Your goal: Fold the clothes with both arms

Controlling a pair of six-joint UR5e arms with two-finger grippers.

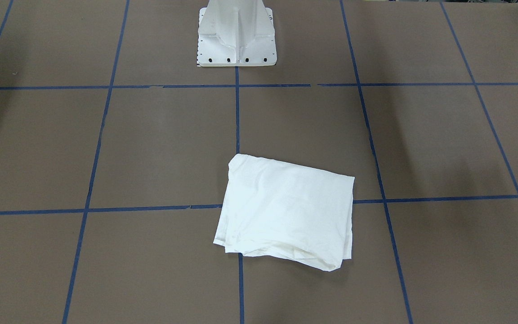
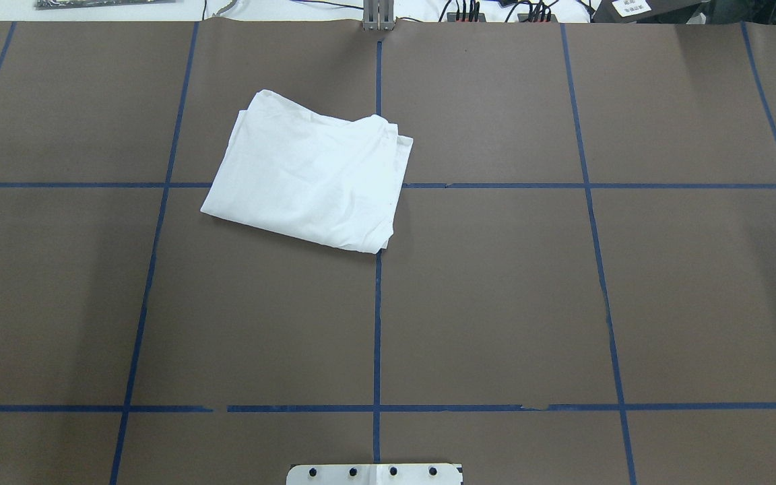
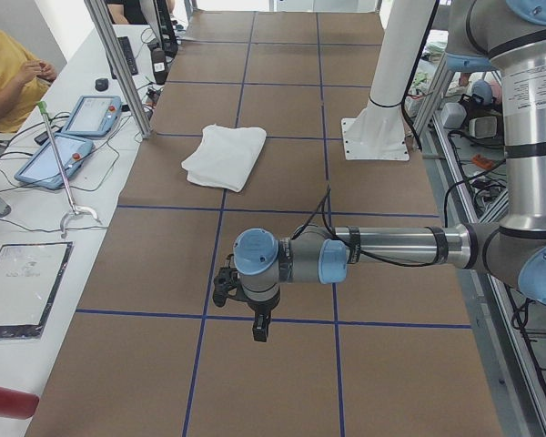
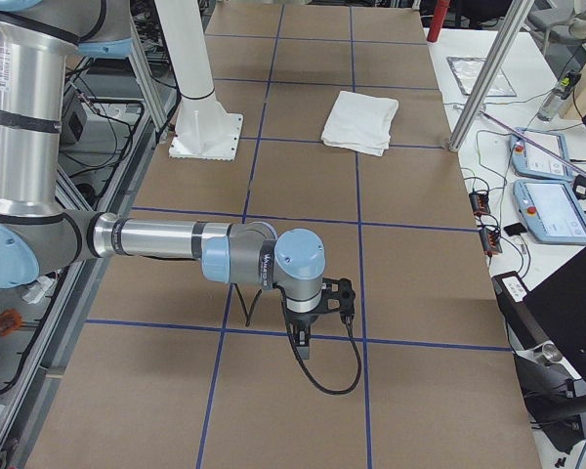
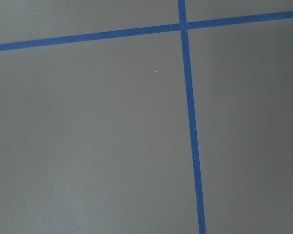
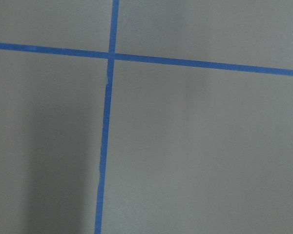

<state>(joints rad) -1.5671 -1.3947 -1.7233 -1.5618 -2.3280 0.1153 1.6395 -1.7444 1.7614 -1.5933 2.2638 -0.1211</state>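
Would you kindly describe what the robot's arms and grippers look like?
Both the left arm and right arm are silver-grey tubes with light blue joint caps and black cables. The left gripper and right gripper are small and black.

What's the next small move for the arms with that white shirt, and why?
Probably none beyond staying parked: the shirt already lies as a compact folded rectangle, and the left gripper and right gripper hang over bare table, well away from it.
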